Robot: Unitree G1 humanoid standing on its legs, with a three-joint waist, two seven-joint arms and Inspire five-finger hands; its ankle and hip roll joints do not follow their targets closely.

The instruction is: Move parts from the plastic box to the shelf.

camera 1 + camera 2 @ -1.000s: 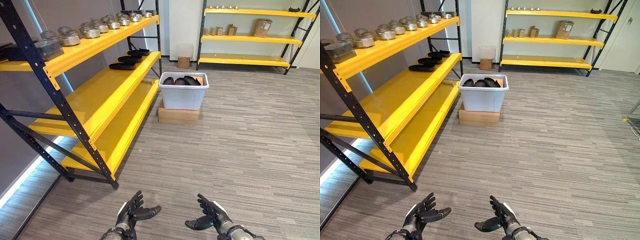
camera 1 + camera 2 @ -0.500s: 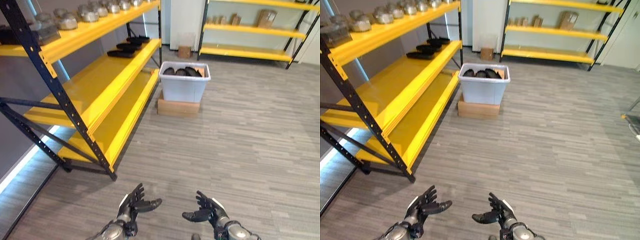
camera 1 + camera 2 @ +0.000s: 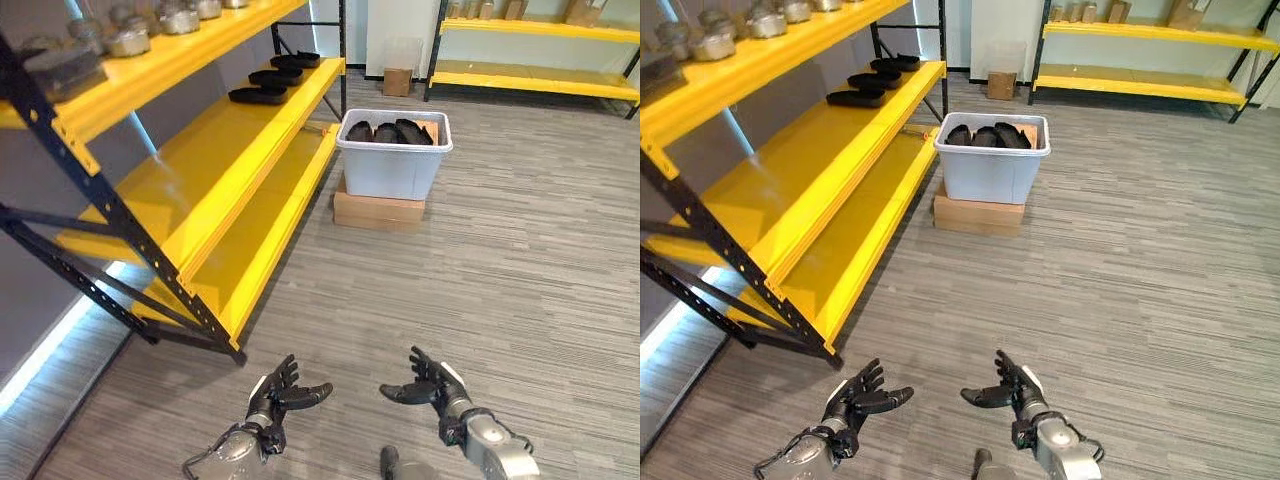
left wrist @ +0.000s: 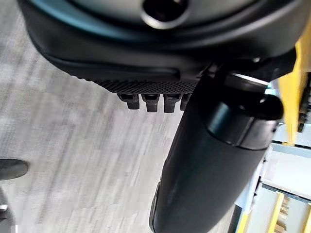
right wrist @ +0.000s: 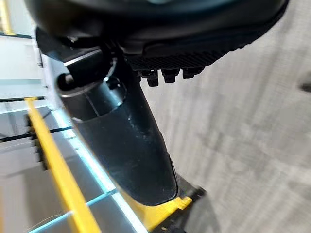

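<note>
Closer now to the pale translucent plastic box (image 3: 394,158) than a second ago, with the view tipped further down and the box sitting larger ahead; reads as an approach under way, no part picked yet. Inside the box, smooth black curved parts (image 3: 389,132), heaped against its rim, all on a flat brown cardboard carton (image 3: 378,212). To the left, a glossy yellow steel shelf (image 3: 215,160) already bearing similar black parts (image 3: 270,80). Left hand (image 3: 276,395) and right hand (image 3: 428,385) held well above ribbed grey carpet (image 3: 520,270), fingers spread, empty.
</note>
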